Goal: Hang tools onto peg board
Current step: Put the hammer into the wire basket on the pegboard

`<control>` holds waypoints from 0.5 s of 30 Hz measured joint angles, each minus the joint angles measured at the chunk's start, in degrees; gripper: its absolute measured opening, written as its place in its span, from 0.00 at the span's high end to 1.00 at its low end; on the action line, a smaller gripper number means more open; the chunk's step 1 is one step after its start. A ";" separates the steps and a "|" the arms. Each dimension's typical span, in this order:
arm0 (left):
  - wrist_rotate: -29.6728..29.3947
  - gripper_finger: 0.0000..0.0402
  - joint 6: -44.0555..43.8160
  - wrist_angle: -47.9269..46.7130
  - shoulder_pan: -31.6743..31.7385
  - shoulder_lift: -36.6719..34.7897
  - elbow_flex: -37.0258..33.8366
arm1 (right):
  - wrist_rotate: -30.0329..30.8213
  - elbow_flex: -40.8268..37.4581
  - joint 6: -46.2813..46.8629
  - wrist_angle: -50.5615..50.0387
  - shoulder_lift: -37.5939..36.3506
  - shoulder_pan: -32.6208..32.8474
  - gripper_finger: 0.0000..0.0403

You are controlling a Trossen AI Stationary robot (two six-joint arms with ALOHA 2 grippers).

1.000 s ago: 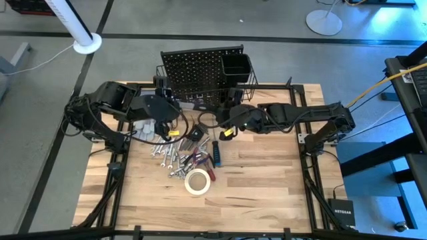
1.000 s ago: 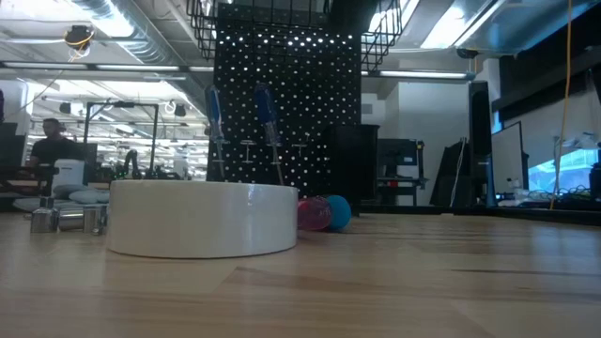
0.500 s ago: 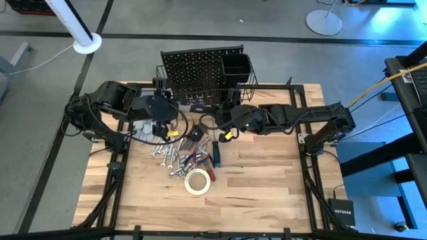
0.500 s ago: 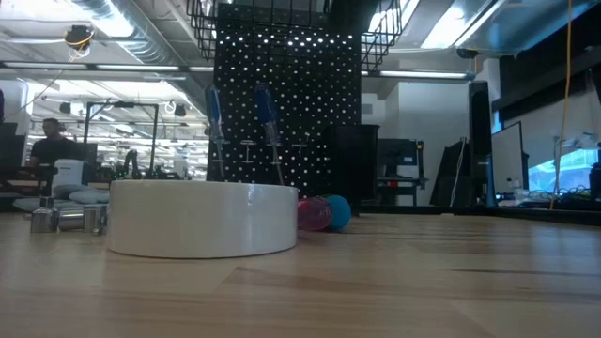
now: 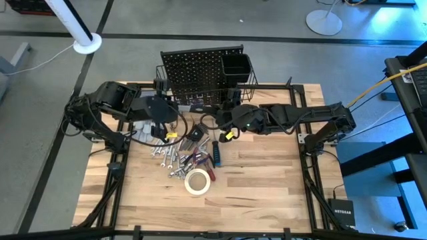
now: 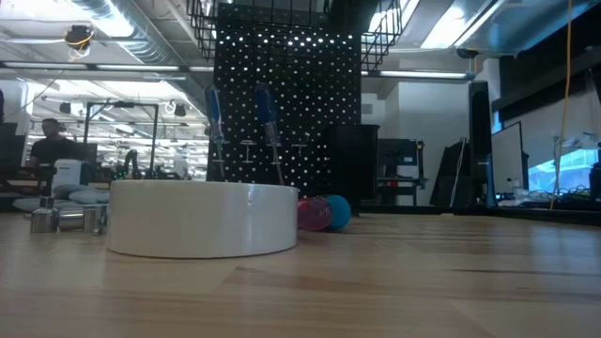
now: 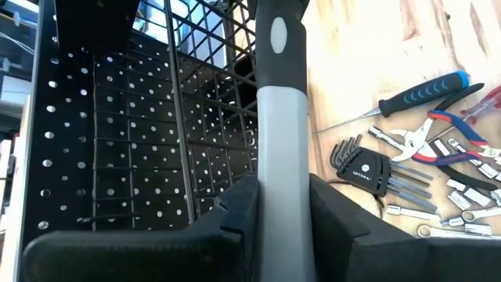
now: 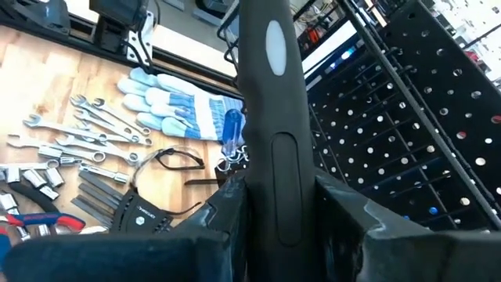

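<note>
Left gripper (image 5: 162, 125): at the table's back edge, just left of the peg board (image 5: 197, 70); fingers pressed onto a grey-and-black handle (image 7: 283, 157)
Right gripper (image 5: 225, 123): just right of the board's foot, facing the left one; pinching a dark handle (image 8: 274, 117)
High view, edges: the board stands upright at the middle of the back edge, with its square cup (image 5: 235, 65) and wire basket (image 5: 252, 85) on the right
High view, room: the front half and right side of the table (image 5: 267, 187) lie bare; the tools crowd the middle: wrenches (image 5: 167, 157), red-handled pliers (image 5: 200, 160), a blue screwdriver (image 5: 216, 153), a hex key set (image 5: 195, 135), and the tape roll (image 5: 197, 181) nearest the front
Low view: the tape roll fills the near left; two blue-handled screwdrivers (image 6: 266, 108) hang on the board, which the high view hides; neither gripper shows; a person (image 6: 52, 141) sits far off in the room
Left wrist view: the handle runs up between both fingers, the board's holes close behind it; hex keys and pliers lie beside it on the wood
Right wrist view: blue-and-white gloves (image 8: 184, 102) lie flat beyond the wrenches; one blue screwdriver handle shows against the board
</note>
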 joint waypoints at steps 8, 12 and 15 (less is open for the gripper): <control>-0.23 0.83 -1.80 0.36 0.00 -1.92 2.78 | 3.79 4.82 1.81 -0.72 -1.00 5.65 0.30; -0.63 0.83 -1.71 1.40 0.07 -3.57 5.53 | 9.19 9.89 1.82 -5.29 -1.01 9.86 0.23; -1.65 0.83 -1.52 1.36 1.31 -4.13 7.39 | 13.41 12.66 3.94 -10.95 -1.09 12.35 0.23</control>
